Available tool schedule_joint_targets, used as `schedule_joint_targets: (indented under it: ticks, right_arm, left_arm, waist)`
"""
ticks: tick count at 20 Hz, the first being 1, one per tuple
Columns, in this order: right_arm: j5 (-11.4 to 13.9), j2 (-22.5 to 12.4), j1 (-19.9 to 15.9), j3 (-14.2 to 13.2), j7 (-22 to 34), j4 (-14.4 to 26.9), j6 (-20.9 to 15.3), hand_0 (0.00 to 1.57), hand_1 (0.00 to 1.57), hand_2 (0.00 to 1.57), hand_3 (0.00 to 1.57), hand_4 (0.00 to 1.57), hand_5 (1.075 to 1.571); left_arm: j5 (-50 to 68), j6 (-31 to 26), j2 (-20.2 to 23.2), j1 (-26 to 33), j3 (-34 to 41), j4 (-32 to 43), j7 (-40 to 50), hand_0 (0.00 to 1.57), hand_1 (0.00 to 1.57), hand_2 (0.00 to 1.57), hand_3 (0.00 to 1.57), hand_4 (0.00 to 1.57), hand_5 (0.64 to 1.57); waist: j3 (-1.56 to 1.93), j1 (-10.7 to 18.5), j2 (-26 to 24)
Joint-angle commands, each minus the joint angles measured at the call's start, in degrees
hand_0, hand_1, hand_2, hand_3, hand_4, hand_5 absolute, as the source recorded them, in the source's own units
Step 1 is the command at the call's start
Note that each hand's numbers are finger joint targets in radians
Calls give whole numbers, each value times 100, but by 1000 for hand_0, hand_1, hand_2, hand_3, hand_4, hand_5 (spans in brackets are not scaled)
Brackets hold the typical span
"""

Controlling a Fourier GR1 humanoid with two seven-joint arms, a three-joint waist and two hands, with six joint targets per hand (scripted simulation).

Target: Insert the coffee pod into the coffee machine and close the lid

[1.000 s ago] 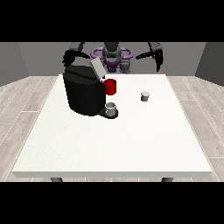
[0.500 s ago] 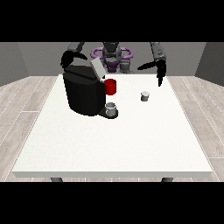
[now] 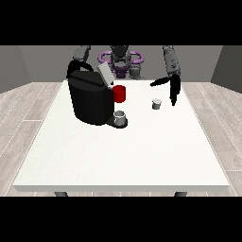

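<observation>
Beside hand [image 3: 173, 87] (open): unlabelled coffee pod [image 3: 156, 104].

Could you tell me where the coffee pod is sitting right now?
In the front view the coffee pod stands on the white table, right of the coffee machine, just left of the hand at the view's right.

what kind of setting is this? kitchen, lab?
Probably a bare test room, not a kitchen: a large white table on wood-look flooring with plain grey walls. Only a black coffee machine, a small grey coffee pod and two cups suggest a coffee station.
</observation>
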Motion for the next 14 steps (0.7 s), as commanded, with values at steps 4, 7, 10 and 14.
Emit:
schedule_joint_targets:
  ticks: [4, 7, 10, 14]
  right_arm:
    - [103, -2, -352, -259, -370, 761, -206, 0, 0, 0, 0, 423, 1571]
    - [97, -75, -196, -90, 219, 438, -75, 0, 0, 0, 0, 424, 1571]
    - [391, 94, -304, 45, 166, 586, -398, 0, 0, 0, 0, 356, 1571]
    - [285, 103, -177, 123, 72, 432, -203, 0, 0, 0, 0, 386, 1571]
  left_arm:
    - [-586, 111, -87, -392, -397, 382, 97, 0, 0, 198, 0, 0, 1571]
    - [-834, 194, -2, -308, -398, 893, -218, 105, 105, 502, 0, 0, 1571]
    - [-852, 218, -9, -572, -297, 1183, -32, 647, 647, 718, 349, 0, 1571]
    - [-1247, 503, 187, -537, -393, 1494, -281, 615, 615, 738, 477, 0, 1571]
  waist:
    - [2, 155, 79]
    - [0, 41, -150]
    - [0, 81, -103]
    - [0, -90, 29]
